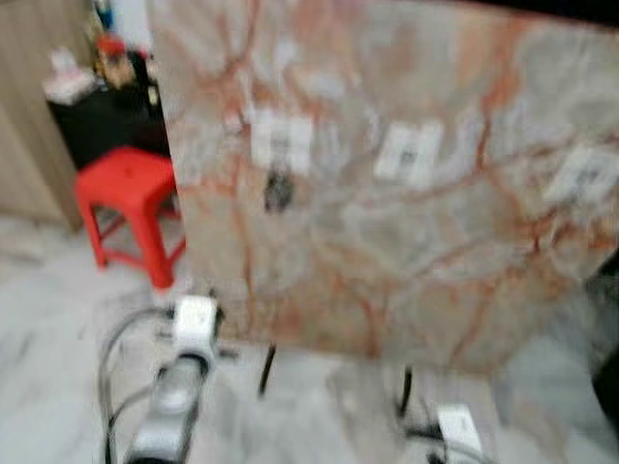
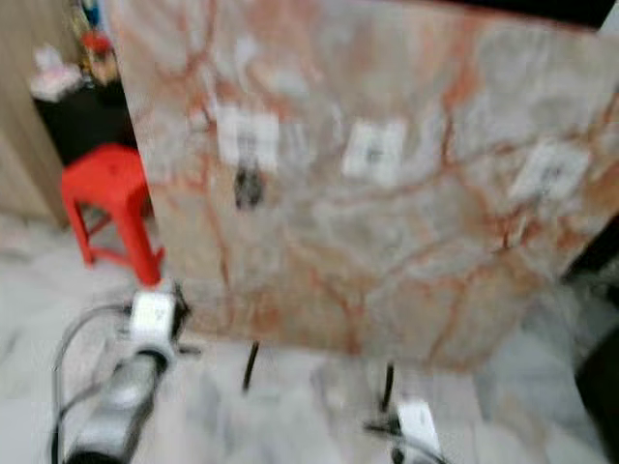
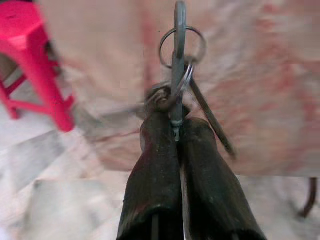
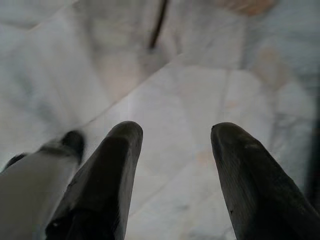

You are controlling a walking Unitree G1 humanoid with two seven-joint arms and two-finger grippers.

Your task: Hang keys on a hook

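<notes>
- Marble-patterned board (image 1: pixel 406 193), pale grey with rust-red veins, stands upright on thin dark legs (image 1: pixel 266 370) over a floor (image 1: pixel 58 309) of glossy grey-white marble tiles; both head views are blurred.
- On the board's face sit three small white square plates (image 1: pixel 281 143) in a row across its upper part. Below the plate nearest the board's left edge hangs a small dark blob (image 1: pixel 278 190) (too blurred to tell what it is).
- Left of the board stands a red plastic stool (image 1: pixel 131 208) with a flat square seat and splayed legs. Behind the stool is a low black cabinet (image 1: pixel 97 121) with a clutter of small items on top, set against a wood-panelled wall (image 1: pixel 29 116).
- Left gripper (image 3: pixel 176 132) is raised in front of the board's lower left part. In the left wrist view its two long black fingers (image 3: pixel 155 165) are pressed together with no gap, pinching the keys (image 3: pixel 179 75). A slim grey metal piece stands straight up from the fingertips, a thin round wire ring loops around it, and a dark narrow key hangs off to one side.
- The silver left arm (image 1: pixel 179 396) with its white wrist block rises from below the board's left corner, with grey cables looping beside it.
- Right gripper (image 4: pixel 172 135) hangs low below the board's bottom edge, pointing at the floor tiles. Its rounded matte black fingers (image 4: pixel 115 165) are spread well apart with nothing between them.
</notes>
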